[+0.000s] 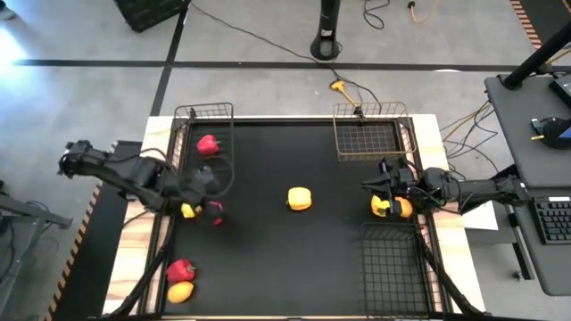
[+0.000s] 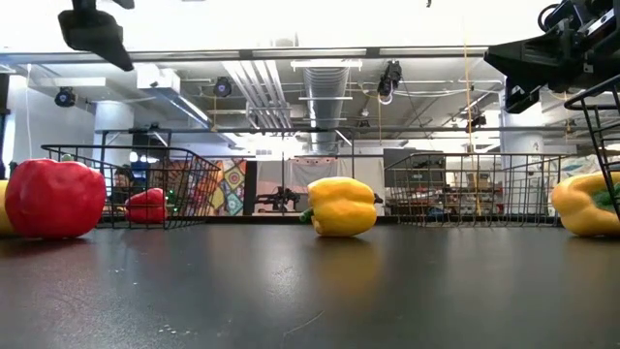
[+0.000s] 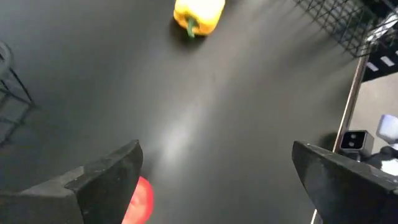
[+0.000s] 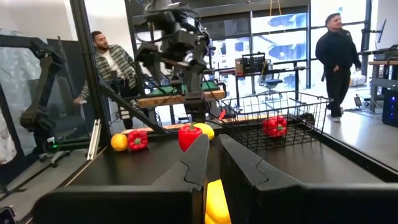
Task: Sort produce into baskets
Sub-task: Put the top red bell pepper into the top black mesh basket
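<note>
My left gripper (image 1: 212, 196) is open and hangs above a red pepper (image 1: 217, 212), which rests on the black table and shows beside one finger in the left wrist view (image 3: 140, 199). The low view shows the gripper (image 2: 97, 34) well above that pepper (image 2: 53, 199). An orange-yellow fruit (image 1: 187, 210) lies beside the pepper. My right gripper (image 1: 373, 185) is shut and empty, raised over a yellow pepper (image 1: 382, 207) and an orange-yellow fruit (image 1: 403, 208). Another yellow pepper (image 1: 300, 198) lies mid-table. A red pepper (image 1: 207, 144) lies in the far-left black basket (image 1: 203, 114).
A tan wire basket (image 1: 370, 134) stands at the far right and a black wire basket (image 1: 393, 267) at the near right. A red pepper (image 1: 181, 269) and an orange-yellow fruit (image 1: 181, 292) lie near the left front corner. People (image 4: 336, 50) stand beyond the table.
</note>
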